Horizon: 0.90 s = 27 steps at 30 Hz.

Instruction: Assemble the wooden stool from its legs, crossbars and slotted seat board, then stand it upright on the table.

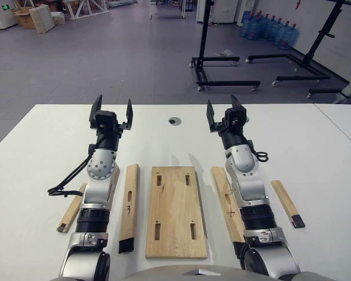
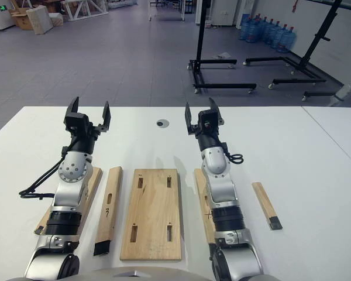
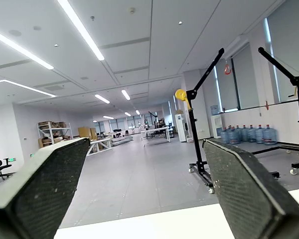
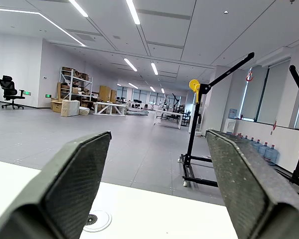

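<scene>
– On the white table [image 1: 41,134], lower centre of the left eye view, what lies there?

– The slotted seat board [image 1: 176,212], lying flat with four slots showing. Just to its left is the left leg [image 1: 128,206], its dark end toward the bottom edge. Just to its right is the right leg [image 1: 225,196], partly under the right forearm. The pieces lie apart, none joined.

– And the grippers?

– The left gripper [image 1: 113,106] is left of centre and the right gripper [image 1: 222,106] right of centre. Both are over the far part of the table, spread wide and holding nothing. A round grommet [image 1: 174,121] sits in the table between them.

– The right eye view?

– The right crossbar [image 2: 265,205] lies at lower right, well apart from the arm. The left crossbar [image 2: 42,221] shows at lower left beside the left arm. A further wooden piece [image 2: 92,186] lies under that forearm. Black wheeled stands [image 2: 222,61] are at upper right.

– The left wrist view?

– The left fingers [image 3: 45,184] are parted and empty, with the table edge between them.

– The right wrist view?

– The right fingers [image 4: 74,184] are likewise spread and grip nothing. The grommet is near one of them.
</scene>
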Available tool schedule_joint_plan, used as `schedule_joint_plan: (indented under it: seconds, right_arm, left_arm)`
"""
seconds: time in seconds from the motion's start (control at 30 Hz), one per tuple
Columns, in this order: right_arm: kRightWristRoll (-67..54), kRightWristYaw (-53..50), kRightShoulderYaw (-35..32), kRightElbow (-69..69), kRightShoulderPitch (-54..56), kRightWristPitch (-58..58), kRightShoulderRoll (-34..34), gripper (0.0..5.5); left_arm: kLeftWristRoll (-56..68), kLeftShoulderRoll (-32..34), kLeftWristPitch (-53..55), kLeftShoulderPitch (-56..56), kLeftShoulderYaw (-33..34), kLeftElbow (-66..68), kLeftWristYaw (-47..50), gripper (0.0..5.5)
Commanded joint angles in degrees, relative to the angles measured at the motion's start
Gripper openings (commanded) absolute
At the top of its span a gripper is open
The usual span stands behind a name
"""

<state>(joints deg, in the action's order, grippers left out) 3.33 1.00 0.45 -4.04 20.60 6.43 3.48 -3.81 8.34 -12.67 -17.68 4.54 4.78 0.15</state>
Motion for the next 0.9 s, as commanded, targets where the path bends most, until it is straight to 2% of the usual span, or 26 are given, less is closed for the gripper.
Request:
schedule_joint_plan:
  seconds: [0.03, 0.9]
  right_arm:
    - [-0.18, -0.02, -0.22, -1.28, 0.77, 0.65, 0.03, 3.51]
    - [-3.56, 4.1, -3.15, -5.08, 3.9, 1.29, 3.16, 3.51]
  left_arm:
    - [2.08, -0.15, 1.89, -0.79, 0.35, 0.22, -1.07, 4.17]
    - [0.51, -4.8, 3.53, -0.63, -1.11, 1.29, 3.79, 4.17]
